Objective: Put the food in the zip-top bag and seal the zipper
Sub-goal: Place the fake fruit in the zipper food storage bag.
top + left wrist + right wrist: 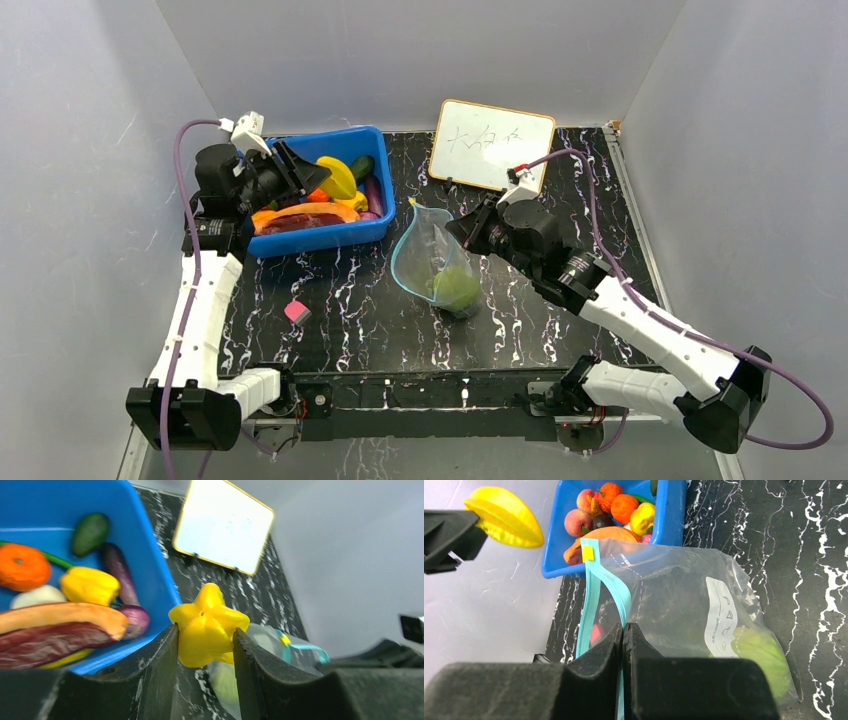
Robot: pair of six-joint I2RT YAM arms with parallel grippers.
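My left gripper [316, 178] [205, 645] is shut on a yellow star-shaped fruit [339, 178] [207, 627] and holds it above the right part of the blue bin; the fruit also shows in the right wrist view [504, 517]. The clear zip-top bag [432, 250] [684, 595] stands open mid-table with a green round fruit [457, 288] [759, 655] inside. My right gripper [466, 228] [623, 630] is shut on the bag's blue-teal zipper [591, 595] at the mouth's right rim and holds it up. The bag mouth [300, 647] lies beyond the star fruit.
The blue bin [375, 232] [155, 565] [674, 515] at the back left holds an orange-and-dark-red slice, peaches, oranges, an eggplant and other pieces. A whiteboard [492, 143] [225, 525] stands at the back. A small pink cube [297, 311] lies front left.
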